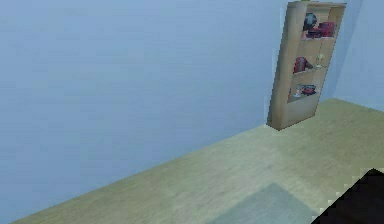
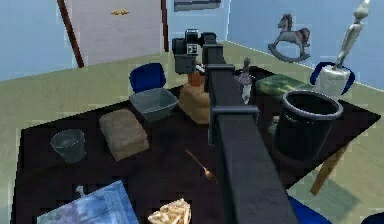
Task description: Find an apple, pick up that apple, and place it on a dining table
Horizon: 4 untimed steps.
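Note:
My arm (image 2: 228, 110) rises as a dark bar over a dark dining table (image 2: 35, 165) in the arm side view. At its far end are the white marker squares, and the gripper (image 2: 184, 60) is beside them, above the table's far edge. A tan, sack-like lump (image 2: 196, 102) lies on the table just under it, so I cannot tell whether the gripper holds anything. I make out no red or green round fruit on the table.
The table carries a grey-blue tub (image 2: 155, 103), a bread loaf (image 2: 123, 133), a small grey cup (image 2: 68, 144), a dark pot (image 2: 310, 118), a fork (image 2: 198, 163) and papers (image 2: 85, 208). Blue chairs (image 2: 148, 75) stand behind it. In the forward view a wooden bookshelf (image 1: 305, 65) stands against the blue wall.

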### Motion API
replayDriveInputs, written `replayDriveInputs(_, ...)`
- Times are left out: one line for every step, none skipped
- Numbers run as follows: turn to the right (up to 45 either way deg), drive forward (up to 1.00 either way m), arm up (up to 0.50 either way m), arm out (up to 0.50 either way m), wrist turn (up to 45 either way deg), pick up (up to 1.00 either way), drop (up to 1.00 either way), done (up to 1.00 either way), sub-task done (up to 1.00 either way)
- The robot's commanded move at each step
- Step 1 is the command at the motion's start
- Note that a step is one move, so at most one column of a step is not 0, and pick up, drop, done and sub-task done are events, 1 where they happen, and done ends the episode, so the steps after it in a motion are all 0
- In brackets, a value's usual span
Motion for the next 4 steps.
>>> replayDriveInputs(0.0, 0.00, -0.32, 0.00, 0.0, 0.00, 0.00, 0.00, 0.00)
replayDriveInputs(0.0, 0.00, 0.00, 0.00, 0.0, 0.00, 1.00, 0.00, 0.00)
replayDriveInputs(0.0, 0.00, 0.00, -0.10, 0.0, 0.00, 0.00, 0.00, 0.00)
replayDriveInputs(0.0, 0.00, 0.00, 0.00, 0.0, 0.00, 0.00, 1.00, 0.00)
